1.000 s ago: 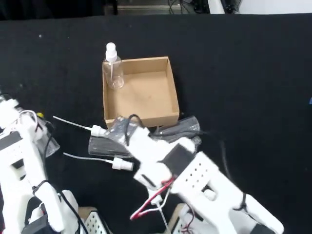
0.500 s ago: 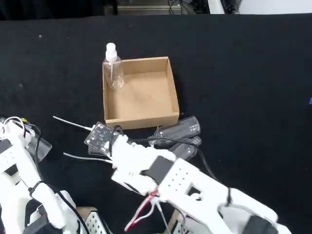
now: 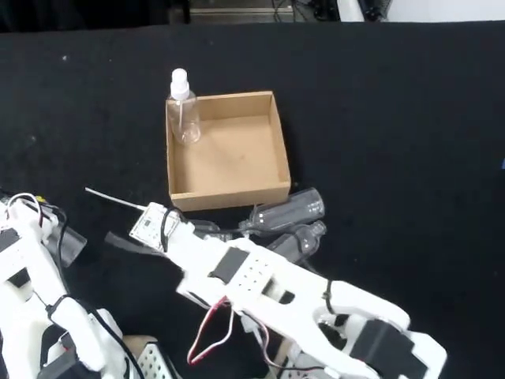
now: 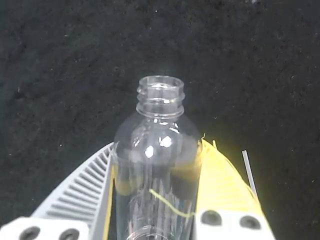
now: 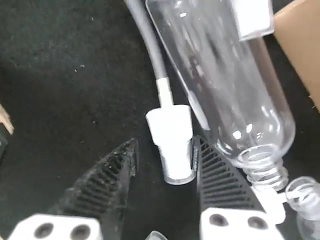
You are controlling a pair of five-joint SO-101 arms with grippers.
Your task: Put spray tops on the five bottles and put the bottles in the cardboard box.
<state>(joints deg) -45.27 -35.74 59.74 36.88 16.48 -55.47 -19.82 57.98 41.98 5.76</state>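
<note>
A capless clear bottle (image 4: 157,150) stands between the fingers of my left gripper (image 4: 157,165), which is shut on it; in the high view this bottle (image 3: 69,242) is at the table's left. My right gripper (image 5: 164,145) is open, low over the cloth, with a white spray top (image 5: 171,140) lying between its fingers and touching one finger. Another capless bottle (image 5: 225,85) lies right beside it. The cardboard box (image 3: 227,192) holds one upright bottle (image 3: 184,110) with a spray top on. Two capless bottles (image 3: 288,210) lie by the box's front right corner.
A thin spray tube (image 3: 110,197) lies on the black cloth left of the box front. My right arm (image 3: 260,280) stretches across the near middle of the table. A box corner (image 5: 300,45) is close to the lying bottle.
My right arm has swung left and lower over the loose spray tops, covering them in the high view. The left arm has shifted slightly toward the near left with its bottle.
</note>
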